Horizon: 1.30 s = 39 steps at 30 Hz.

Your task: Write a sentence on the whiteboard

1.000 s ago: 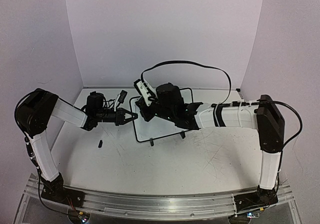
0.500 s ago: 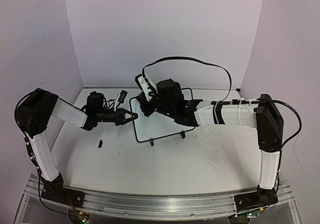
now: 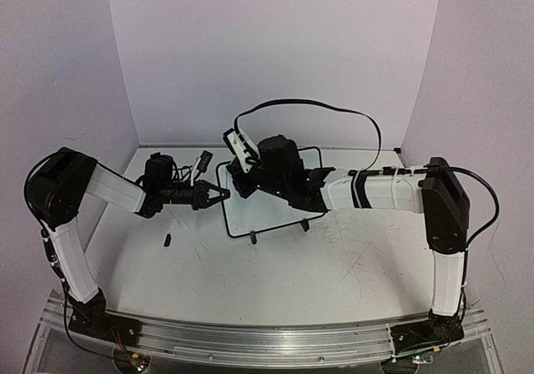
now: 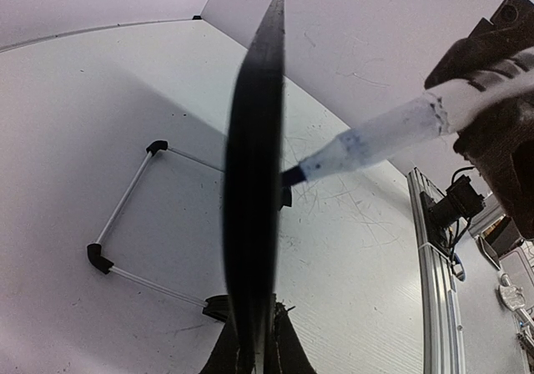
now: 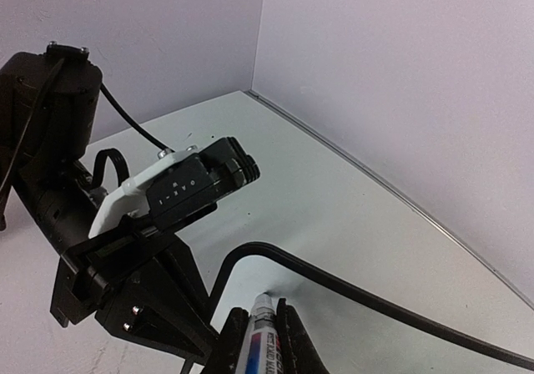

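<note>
Our left gripper [image 4: 254, 353] pinches the small, black-framed white whiteboard [image 4: 254, 182] by its edge between its fingers, while our right gripper [image 5: 260, 309] clamps a white-barrelled marker [image 4: 375, 136], tip at the board just beyond its fingers.

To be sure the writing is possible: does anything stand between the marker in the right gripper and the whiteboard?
Nothing visible does. The marker in the right gripper points its tip straight at the whiteboard and seems to meet it. The left gripper clamps the board's edge, aside from the tip.
</note>
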Motion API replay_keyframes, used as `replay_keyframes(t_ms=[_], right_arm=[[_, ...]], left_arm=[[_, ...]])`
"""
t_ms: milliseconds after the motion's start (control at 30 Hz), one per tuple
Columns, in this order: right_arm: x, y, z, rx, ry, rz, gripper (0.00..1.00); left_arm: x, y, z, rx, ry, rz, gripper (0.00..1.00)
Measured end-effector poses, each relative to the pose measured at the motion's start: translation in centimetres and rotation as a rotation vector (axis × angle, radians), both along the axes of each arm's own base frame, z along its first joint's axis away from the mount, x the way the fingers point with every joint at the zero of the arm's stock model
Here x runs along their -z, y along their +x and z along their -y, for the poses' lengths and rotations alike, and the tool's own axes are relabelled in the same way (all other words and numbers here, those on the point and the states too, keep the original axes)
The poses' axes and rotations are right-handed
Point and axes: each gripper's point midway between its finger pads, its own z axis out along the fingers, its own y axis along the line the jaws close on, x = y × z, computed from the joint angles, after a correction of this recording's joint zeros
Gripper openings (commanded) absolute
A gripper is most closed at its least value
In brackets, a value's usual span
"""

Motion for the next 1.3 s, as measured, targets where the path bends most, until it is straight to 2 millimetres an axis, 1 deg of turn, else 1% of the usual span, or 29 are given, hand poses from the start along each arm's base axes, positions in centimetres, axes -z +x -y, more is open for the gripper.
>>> replay_keyframes(t_ms=[433,933,1300], right_arm=[[-0.2,0.2,0.1,0.011,-0.001,0.006,0.00],[-0.3,0.9,0.9,0.087,-0.007,0.025,0.00],[0.7,0.8,1.7,0.115,-0.010,0.019,0.00]], left_arm=[[0.0,0.0,0.0,0.000,0.001,0.000,0.00],[0.1,0.0,-0.1,-0.005,0.007,-0.006,0.00],[0.1,0.0,-0.1,-0.008,0.008,-0.008,0.00]])
